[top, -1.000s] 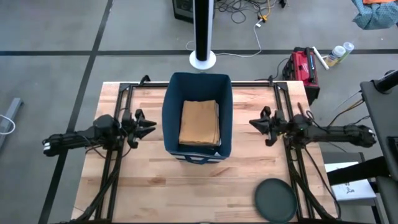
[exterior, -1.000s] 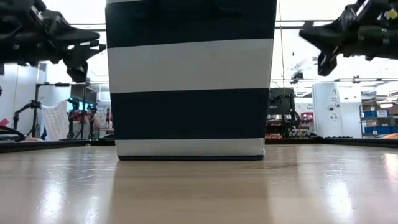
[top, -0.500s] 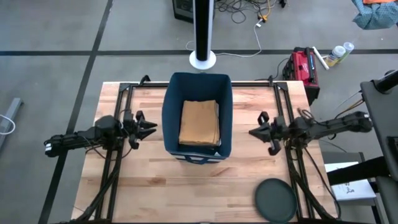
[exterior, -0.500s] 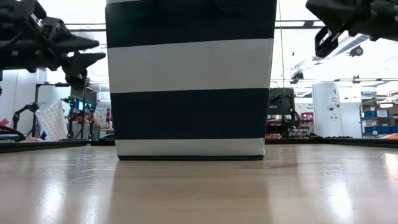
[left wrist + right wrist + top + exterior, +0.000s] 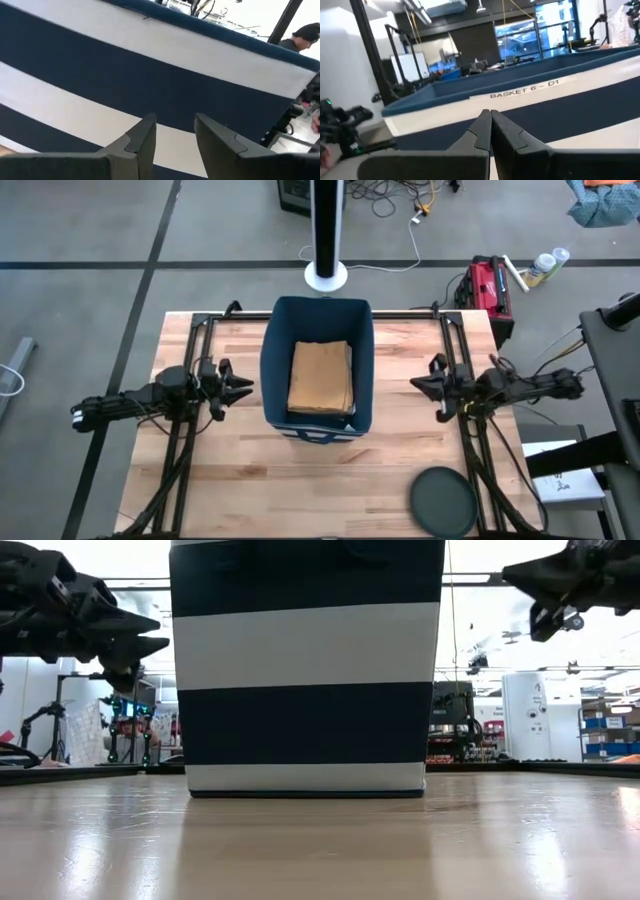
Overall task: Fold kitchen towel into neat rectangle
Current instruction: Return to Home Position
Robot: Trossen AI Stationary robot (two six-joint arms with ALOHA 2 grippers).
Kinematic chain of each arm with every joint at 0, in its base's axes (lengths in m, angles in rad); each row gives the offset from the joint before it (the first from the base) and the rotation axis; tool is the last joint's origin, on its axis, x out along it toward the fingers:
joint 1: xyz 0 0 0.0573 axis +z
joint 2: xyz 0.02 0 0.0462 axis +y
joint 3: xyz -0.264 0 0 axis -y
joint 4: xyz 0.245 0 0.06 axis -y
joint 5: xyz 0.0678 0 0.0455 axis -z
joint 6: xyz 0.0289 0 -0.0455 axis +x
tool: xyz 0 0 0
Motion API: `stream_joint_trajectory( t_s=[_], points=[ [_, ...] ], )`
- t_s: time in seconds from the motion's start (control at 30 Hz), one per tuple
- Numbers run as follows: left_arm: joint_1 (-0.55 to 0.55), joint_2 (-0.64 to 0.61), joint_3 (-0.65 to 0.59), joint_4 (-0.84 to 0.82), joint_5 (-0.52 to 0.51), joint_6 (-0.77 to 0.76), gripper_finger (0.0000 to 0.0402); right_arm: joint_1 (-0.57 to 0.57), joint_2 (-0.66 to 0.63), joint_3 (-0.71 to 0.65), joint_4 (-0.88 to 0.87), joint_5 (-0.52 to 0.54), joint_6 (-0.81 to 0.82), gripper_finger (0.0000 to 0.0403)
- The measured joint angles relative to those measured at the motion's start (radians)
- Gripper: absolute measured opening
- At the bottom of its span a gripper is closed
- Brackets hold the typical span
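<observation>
Left claw [image 5: 243, 388]: raised over the desk [image 5: 300, 480], just left of the striped laundry bin [image 5: 270, 370], fingers apart. Folded brown towels [image 5: 320, 376]: stacked flat inside the bin, at the desk's far centre. Right claw [image 5: 416, 386]: right of the bin, fingers pressed together.

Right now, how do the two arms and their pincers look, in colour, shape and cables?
The left arm and the right arm are alike: slim, black, jointed, with thin black cables looping near the wrist. The left pincer and the right pincer each have two dark grey fingers, flat and wedge-shaped, narrowing to the tip. No markings show on them.
</observation>
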State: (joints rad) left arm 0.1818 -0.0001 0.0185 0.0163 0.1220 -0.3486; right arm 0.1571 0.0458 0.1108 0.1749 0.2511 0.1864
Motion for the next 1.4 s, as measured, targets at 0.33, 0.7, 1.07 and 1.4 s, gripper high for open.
stream_joint_trajectory(
  t_s=[0.33,0.7,1.07,1.4],
  points=[
    [0.0,0.0,0.0,0.005,0.001,0.149,0.0147,-0.002,-0.011,-0.005,-0.145,-0.106,0.192,0.0],
    [0.0,0.0,-0.001,0.09,0.006,0.244,0.0161,-0.004,0.037,-0.096,-0.05,-0.221,0.203,0.0],
    [-0.001,0.005,-0.003,0.069,0.23,0.224,0.0151,-0.059,0.034,-0.097,-0.043,-0.148,0.21,0.0],
    [-0.001,0.062,-0.008,0.053,0.133,0.205,0.0137,-0.06,0.036,-0.097,-0.145,-0.155,0.093,0.0]
  ],
)
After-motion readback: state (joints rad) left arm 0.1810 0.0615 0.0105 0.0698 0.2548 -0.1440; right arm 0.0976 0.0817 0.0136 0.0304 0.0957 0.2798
